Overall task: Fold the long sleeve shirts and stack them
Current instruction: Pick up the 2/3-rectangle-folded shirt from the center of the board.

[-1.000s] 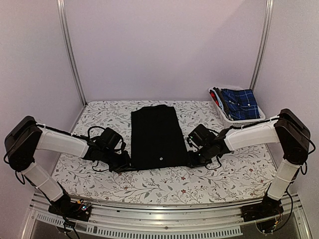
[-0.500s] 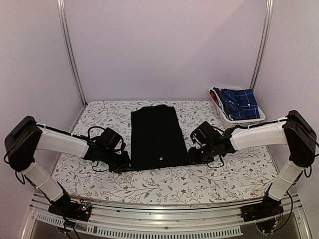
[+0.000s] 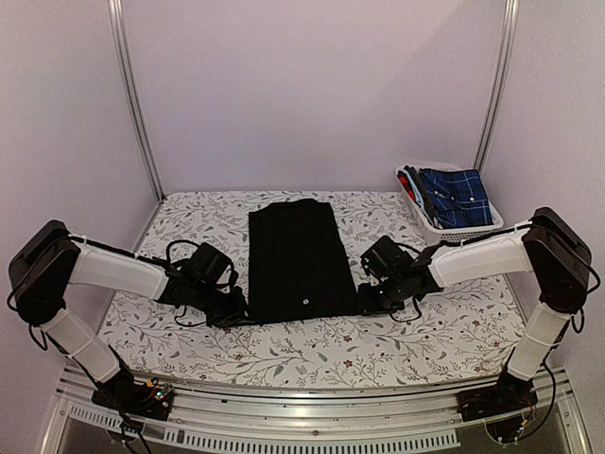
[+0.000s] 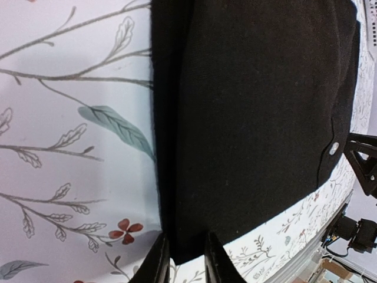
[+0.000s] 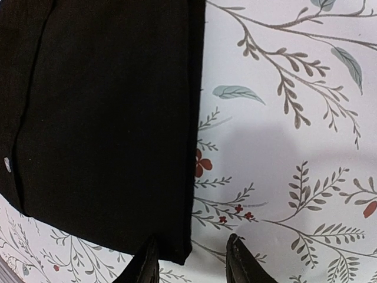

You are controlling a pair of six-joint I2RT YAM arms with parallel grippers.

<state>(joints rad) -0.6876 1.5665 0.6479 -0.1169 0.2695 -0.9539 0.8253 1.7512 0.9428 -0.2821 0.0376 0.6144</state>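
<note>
black shirt point(image 3: 300, 265) between left gripper point(image 3: 240, 316), right gripper point(image 3: 365, 305)

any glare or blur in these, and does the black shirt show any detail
top external: even, soft light, no glare; the plain black collared cloth shirt is a flat dark patch. left wrist: cloth grain shows, left gripper's fingertips blurred. right wrist: faint shadow on the floral tablecloth, no glare.
</note>
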